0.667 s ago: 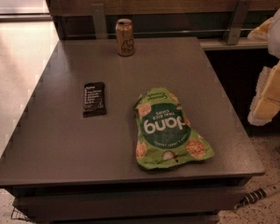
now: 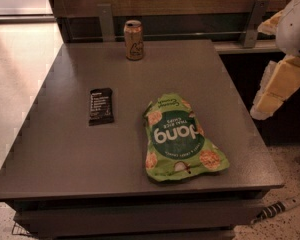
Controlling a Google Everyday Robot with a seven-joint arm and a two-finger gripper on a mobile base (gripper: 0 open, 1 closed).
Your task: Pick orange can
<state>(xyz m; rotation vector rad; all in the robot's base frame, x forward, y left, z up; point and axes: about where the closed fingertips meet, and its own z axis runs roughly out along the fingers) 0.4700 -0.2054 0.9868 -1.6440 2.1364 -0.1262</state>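
Scanning from the left, I found the black bar (image 2: 101,106), the orange can (image 2: 133,40) upright at the far edge of the table (image 2: 60,154) and the green bag (image 2: 180,139) just where they had lain a moment before. Only the gripper (image 2: 279,86) had shifted slightly, beyond the table's right side, well apart from the can; it was spread wide. The reach, I judged, had barely begun.
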